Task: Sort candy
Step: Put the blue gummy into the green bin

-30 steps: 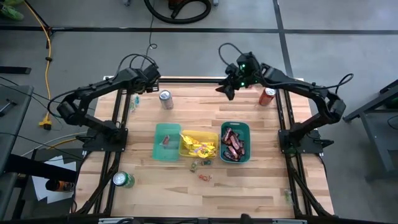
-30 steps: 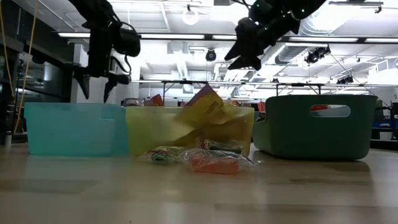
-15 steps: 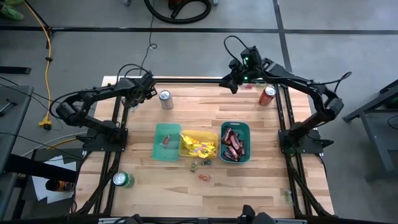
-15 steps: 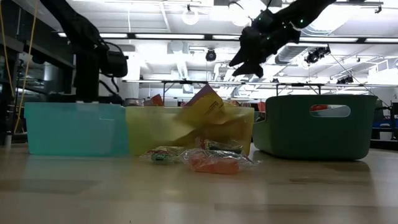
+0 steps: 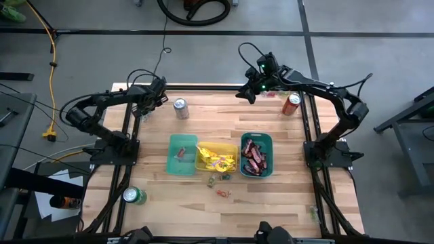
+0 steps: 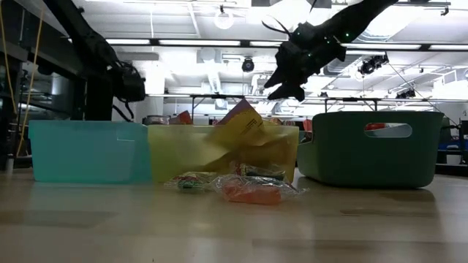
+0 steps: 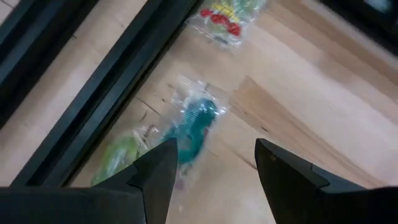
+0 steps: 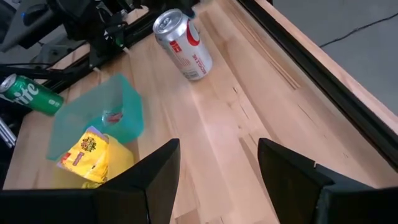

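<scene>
Both end effectors are seen apart and empty, the left end effector (image 7: 211, 165) poised over a teal-wrapped candy (image 7: 194, 124) beside the silver can (image 5: 180, 108).

Three bins (image 5: 219, 156) side by side mid-table, loose candy (image 5: 220, 180) just before them

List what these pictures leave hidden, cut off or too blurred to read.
- Contents of the dark green plastic bin: low view, its own wall hides them.
- Left tool: low view, hidden behind the teal translucent bin.
- Clear-wrapped teal candy: left wrist view, blurred; its print is unreadable.
- Loose clear-wrapped sweets on the wooden table: high view, too small to tell kinds.
</scene>
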Robot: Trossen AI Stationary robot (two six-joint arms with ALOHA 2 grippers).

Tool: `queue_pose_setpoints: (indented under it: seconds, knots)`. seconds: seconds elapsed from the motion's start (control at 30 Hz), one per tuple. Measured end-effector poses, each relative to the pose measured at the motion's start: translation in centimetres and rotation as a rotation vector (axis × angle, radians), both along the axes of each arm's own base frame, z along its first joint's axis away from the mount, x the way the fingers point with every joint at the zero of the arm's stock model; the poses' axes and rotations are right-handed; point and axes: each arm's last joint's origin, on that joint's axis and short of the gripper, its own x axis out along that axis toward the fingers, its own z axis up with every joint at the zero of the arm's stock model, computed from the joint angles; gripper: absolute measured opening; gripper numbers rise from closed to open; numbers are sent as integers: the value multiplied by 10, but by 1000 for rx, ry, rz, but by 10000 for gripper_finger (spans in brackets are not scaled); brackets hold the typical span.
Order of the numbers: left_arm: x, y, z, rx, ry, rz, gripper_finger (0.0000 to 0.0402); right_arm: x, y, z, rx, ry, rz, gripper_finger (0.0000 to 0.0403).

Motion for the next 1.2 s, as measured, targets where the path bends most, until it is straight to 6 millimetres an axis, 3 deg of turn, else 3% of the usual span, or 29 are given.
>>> queue_pose_setpoints:
  seconds: [0.33,0.43,0.57,0.8,1.03,1.2]
  knots:
    - [5,8,-21,-43,58,-45,186,0,0,0,-2,-2,-1,211]
    - [8,5,-19,-49,47,-81,139,0,0,0,-2,-2,-1,211]
    - [12,-5,-9,-83,-7,-172,30,0,0,0,-3,-2,-1,211]
    - [16,-24,41,103,-127,-335,4,0,0,0,-3,-2,-1,211]
    - [18,-69,98,345,-330,-553,1,2,-1,3,19,-31,-13,211]
    - [31,-100,129,522,-518,-822,1,7,-1,12,104,-163,49,211]
